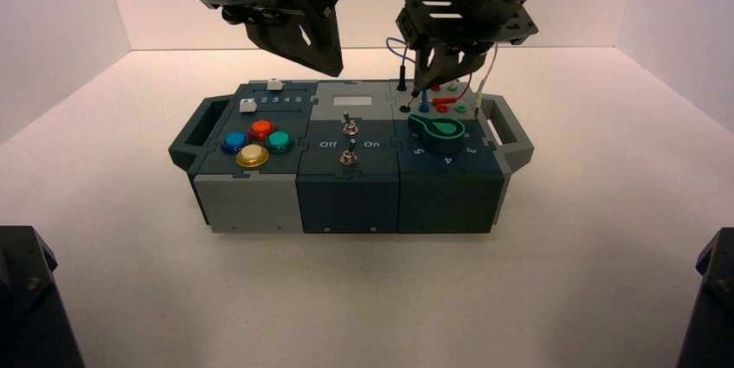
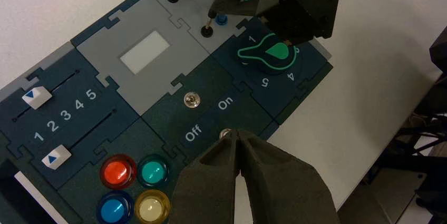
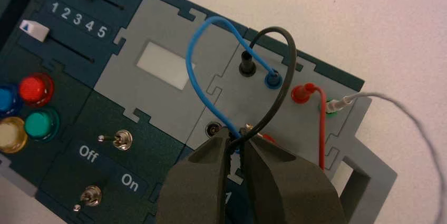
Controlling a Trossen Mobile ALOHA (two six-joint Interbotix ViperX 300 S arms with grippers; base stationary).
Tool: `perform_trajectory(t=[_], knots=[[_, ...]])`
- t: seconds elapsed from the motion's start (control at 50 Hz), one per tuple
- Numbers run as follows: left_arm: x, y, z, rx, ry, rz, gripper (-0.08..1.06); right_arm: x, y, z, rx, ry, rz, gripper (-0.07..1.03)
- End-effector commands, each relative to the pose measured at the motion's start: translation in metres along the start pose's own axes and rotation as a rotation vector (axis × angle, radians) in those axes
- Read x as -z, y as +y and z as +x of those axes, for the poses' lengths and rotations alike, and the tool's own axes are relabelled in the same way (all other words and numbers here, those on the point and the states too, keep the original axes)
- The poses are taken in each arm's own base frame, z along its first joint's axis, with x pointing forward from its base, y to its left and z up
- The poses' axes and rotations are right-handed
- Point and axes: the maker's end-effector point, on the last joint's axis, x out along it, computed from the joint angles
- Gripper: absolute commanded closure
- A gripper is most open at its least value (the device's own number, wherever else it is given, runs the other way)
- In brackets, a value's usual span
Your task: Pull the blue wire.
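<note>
Right gripper (image 3: pixel 236 140) pinches the black lead (image 3: pixel 288 50) between its tips, low over the box's grey socket panel (image 3: pixel 295 153) at the right. Just beside it, the blue wire (image 3: pixel 191 63) has one end in the nearer blue socket (image 2: pixel 221 19); it arches over to the far-row blue socket (image 3: pixel 273 80). Left gripper (image 2: pixel 236 132), tips together, hangs above the box's middle.
</note>
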Motion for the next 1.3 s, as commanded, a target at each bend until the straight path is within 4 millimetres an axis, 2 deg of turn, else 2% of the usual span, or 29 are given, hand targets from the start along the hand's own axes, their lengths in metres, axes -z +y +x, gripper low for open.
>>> perform_trajectory(t=[0.02, 0.4, 0.7, 0.9, 1.04, 1.2, 1.3], knots=[[-0.013, -0.003, -0.006, 0.007, -0.042, 0.008, 1.01, -0.021, 0.006, -0.015, -0.016, -0.069, -0.005, 0.99], [-0.014, -0.003, -0.006, 0.007, -0.044, 0.011, 1.01, -0.022, 0.007, -0.017, -0.017, -0.070, -0.005, 0.99], [-0.014, -0.003, -0.006, 0.006, -0.044, 0.012, 1.01, -0.031, 0.012, -0.008, -0.022, -0.061, -0.014, 0.99], [-0.013, -0.003, -0.006, 0.006, -0.042, 0.012, 1.01, -0.045, 0.016, -0.004, -0.027, -0.079, -0.017, 0.99], [-0.013, -0.003, -0.006, 0.006, -0.042, 0.015, 1.01, -0.048, 0.016, 0.008, -0.025, -0.055, -0.015, 0.98], [-0.014, -0.003, -0.006, 0.006, -0.044, 0.020, 1.01, -0.043, 0.017, 0.012, -0.025, -0.024, -0.015, 0.84], [-0.015, -0.003, -0.006, 0.006, -0.046, 0.021, 1.01, -0.044, 0.017, 0.009, -0.026, -0.028, -0.016, 0.79]])
